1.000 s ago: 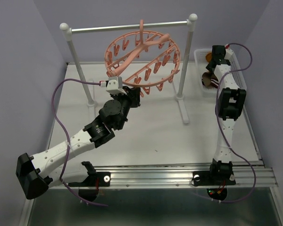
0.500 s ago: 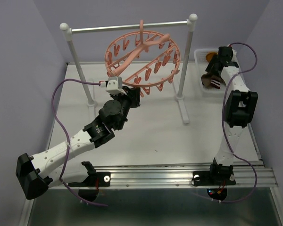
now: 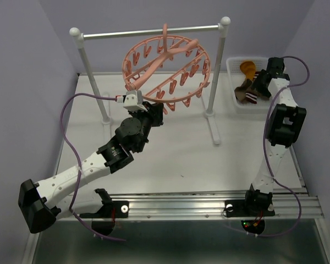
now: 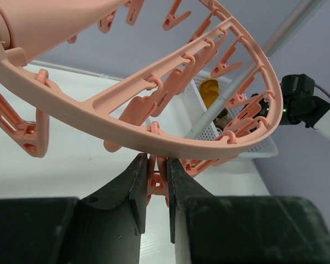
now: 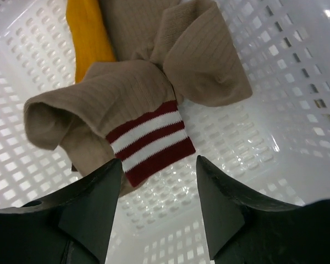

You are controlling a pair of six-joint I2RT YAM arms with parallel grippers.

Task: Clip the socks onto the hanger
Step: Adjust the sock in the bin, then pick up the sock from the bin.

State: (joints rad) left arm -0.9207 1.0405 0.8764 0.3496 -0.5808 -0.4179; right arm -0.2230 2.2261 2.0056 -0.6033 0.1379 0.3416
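The left gripper (image 4: 157,164) is pinching a small salmon-pink clip (image 4: 155,184) between its nearly closed jaws, directly under the rim of the round salmon-pink plastic hanger (image 4: 170,129) arching above them. The right gripper (image 5: 159,165) is hovering with jaws spread over the brown fabric socks (image 5: 121,93) lying in a white perforated plastic basket (image 5: 275,126). The maroon-and-white striped cuff (image 5: 151,143) is sitting just ahead of the gap, seemingly untouched.

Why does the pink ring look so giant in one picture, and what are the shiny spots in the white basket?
Left wrist view: the hanger sits right by the lens, so it looks huge and stretched. Right wrist view: light glints off the basket, while the socks look sharp.
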